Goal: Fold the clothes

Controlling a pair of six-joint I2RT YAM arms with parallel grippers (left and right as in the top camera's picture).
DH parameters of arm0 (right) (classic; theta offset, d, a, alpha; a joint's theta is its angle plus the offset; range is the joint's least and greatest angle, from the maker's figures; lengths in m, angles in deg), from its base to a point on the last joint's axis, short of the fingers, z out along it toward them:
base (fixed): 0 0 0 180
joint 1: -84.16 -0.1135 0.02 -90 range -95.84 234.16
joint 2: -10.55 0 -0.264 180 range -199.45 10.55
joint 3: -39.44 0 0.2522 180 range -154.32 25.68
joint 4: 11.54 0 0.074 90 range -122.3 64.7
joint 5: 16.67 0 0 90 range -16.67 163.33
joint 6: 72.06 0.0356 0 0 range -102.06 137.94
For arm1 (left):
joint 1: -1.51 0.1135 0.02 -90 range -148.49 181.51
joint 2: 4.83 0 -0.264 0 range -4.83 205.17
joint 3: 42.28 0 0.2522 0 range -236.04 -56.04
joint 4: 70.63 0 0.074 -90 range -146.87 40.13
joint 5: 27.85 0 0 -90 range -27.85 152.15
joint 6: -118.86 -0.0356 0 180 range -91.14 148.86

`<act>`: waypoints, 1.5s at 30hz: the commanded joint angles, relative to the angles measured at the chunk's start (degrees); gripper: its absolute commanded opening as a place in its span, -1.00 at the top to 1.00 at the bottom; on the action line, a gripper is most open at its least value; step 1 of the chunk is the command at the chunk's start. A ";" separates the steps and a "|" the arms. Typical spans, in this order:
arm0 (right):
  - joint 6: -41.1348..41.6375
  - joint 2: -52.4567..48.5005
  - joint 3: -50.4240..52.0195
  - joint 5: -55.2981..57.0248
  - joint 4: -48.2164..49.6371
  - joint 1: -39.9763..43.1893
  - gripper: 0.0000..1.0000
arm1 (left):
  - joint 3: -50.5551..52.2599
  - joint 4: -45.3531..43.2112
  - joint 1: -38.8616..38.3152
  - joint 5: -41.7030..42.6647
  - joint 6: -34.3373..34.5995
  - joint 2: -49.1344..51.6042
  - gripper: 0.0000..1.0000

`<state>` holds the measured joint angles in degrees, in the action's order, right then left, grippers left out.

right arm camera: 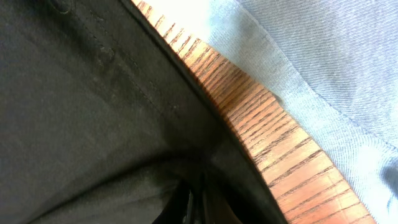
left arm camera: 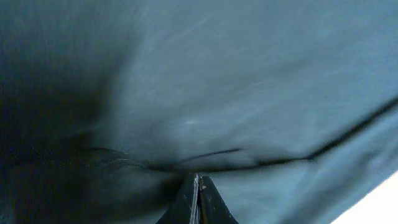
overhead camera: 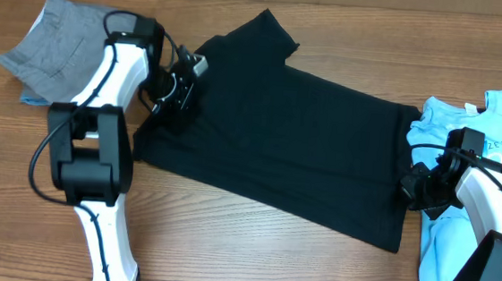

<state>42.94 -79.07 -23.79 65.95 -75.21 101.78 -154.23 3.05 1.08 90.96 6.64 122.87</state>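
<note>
A black T-shirt (overhead camera: 278, 134) lies spread across the middle of the wooden table. My left gripper (overhead camera: 176, 88) is at its upper left edge, shut on the black fabric; in the left wrist view the closed fingertips (left arm camera: 198, 186) pinch a fold of the cloth (left arm camera: 236, 93). My right gripper (overhead camera: 414, 187) is at the shirt's right hem, shut on it; in the right wrist view the fingers (right arm camera: 199, 199) grip the black hem (right arm camera: 93, 106). Grey shorts (overhead camera: 52, 44) lie at the far left. A light blue printed tee (overhead camera: 492, 151) lies at the right.
A strip of bare wood (right arm camera: 261, 124) separates the black hem from the blue tee (right arm camera: 323, 56) in the right wrist view. The left arm's base (overhead camera: 92, 159) stands on the table in front of the shorts.
</note>
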 commanded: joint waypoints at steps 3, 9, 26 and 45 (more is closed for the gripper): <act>-0.37 1.33 -1.42 -0.42 0.33 0.24 0.92 | -0.20 -1.81 1.42 -7.26 3.69 3.96 0.92; -0.31 1.33 -1.68 -0.48 1.88 0.46 0.92 | -0.20 -4.35 2.58 -8.46 6.19 5.05 0.92; 1.03 1.33 -4.17 4.00 -0.76 0.50 0.92 | -0.20 -5.18 2.78 -12.33 9.64 5.05 0.92; 3.54 2.34 -9.38 5.77 -9.44 0.50 0.44 | -4.66 -1.20 3.02 -10.97 10.69 1.73 -0.19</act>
<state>46.21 -79.05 -29.02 70.83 -83.65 101.91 -156.33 0.66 3.10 85.39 17.22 125.56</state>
